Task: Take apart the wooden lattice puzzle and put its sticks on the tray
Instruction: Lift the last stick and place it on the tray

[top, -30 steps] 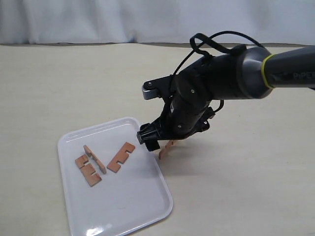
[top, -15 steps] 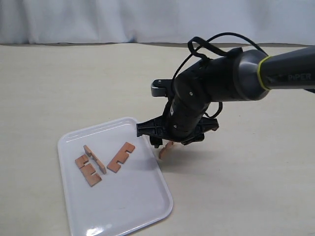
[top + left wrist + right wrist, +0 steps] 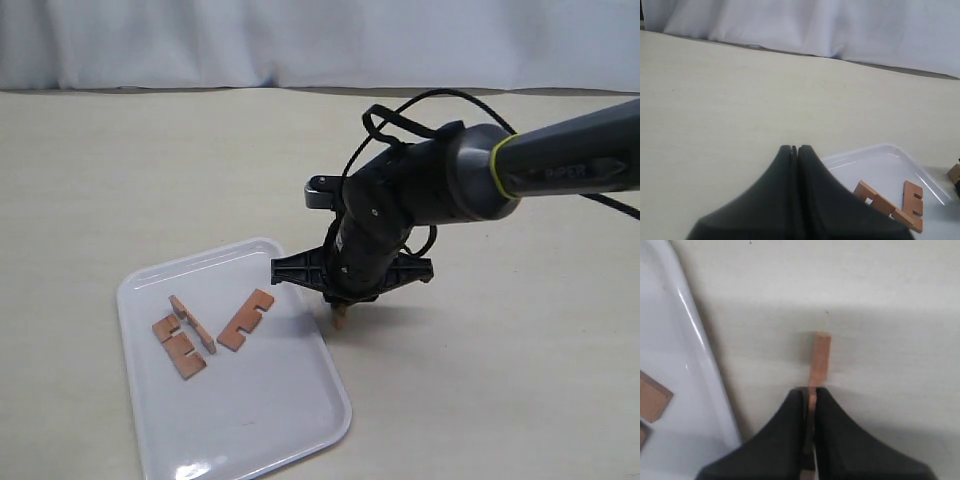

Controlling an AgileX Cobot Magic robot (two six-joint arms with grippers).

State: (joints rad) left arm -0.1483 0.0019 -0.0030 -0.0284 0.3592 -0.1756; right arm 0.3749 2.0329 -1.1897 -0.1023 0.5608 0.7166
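The white tray lies at the lower left of the exterior view. Three reddish-brown sticks rest on it: one flat stick lies alone, and another stick stands on edge against a flat one. No assembled lattice shows. My right gripper is shut on a fourth stick, which lies on the table just beside the tray's right rim. My left gripper is shut and holds nothing; beyond it I see the tray and two sticks.
A pale wooden tabletop spreads all round, with a white curtain along its far edge. The right arm's dark body and its cable loop hang over the table right of the tray. The left arm is outside the exterior view.
The right gripper has turned at the wrist and shifted slightly down; the held stick, slanted before, now lies less slanted near the tray's rim. The sticks on the tray have not moved.
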